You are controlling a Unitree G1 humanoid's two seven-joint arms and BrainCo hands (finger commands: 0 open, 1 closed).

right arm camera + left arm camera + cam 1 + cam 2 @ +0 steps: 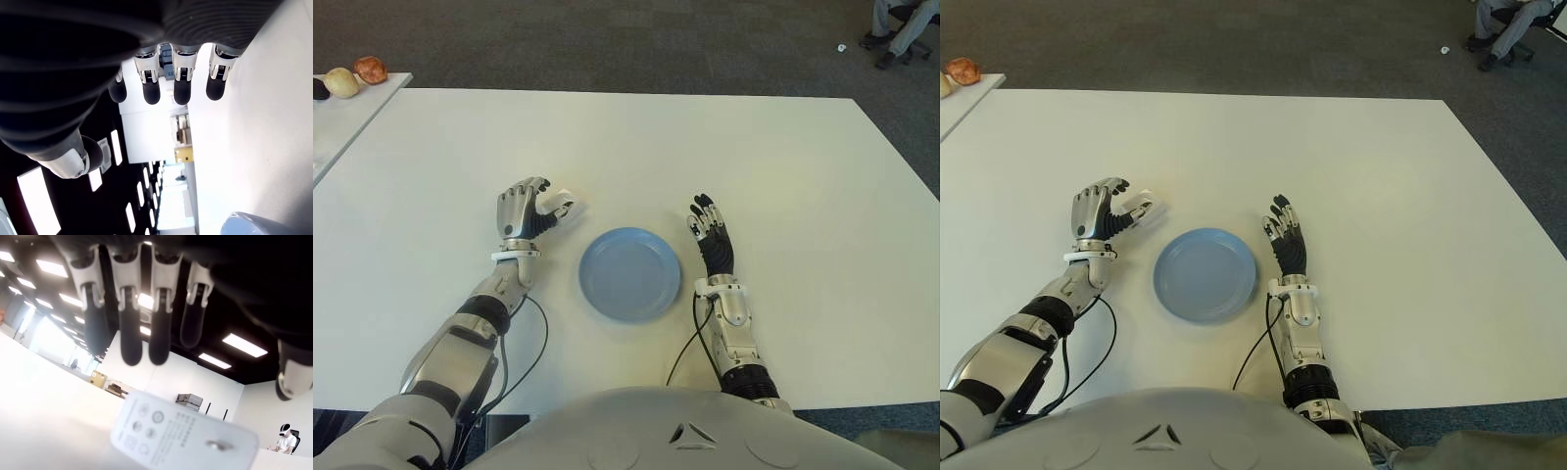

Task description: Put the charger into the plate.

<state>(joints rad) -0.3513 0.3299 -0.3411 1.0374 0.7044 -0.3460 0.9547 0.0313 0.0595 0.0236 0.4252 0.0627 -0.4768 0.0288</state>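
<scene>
left of the blue plate [629,273] — bare — left hand [527,209] half closed over the charger [560,207]; right hand [710,230] open.

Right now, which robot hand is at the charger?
The left robot hand, fingers curled over the white charger left of the plate; the right robot hand is open, holding nothing.

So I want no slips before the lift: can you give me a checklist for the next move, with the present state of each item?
1. Charger lies within the left robot hand: ok.
2. Fingers closed on the charger: not ok, they hover over it.
3. Plate bare: ok.
4. Table between charger and plate holds nothing: ok.
5. Right robot hand beside the plate, off its rim: ok.
</scene>
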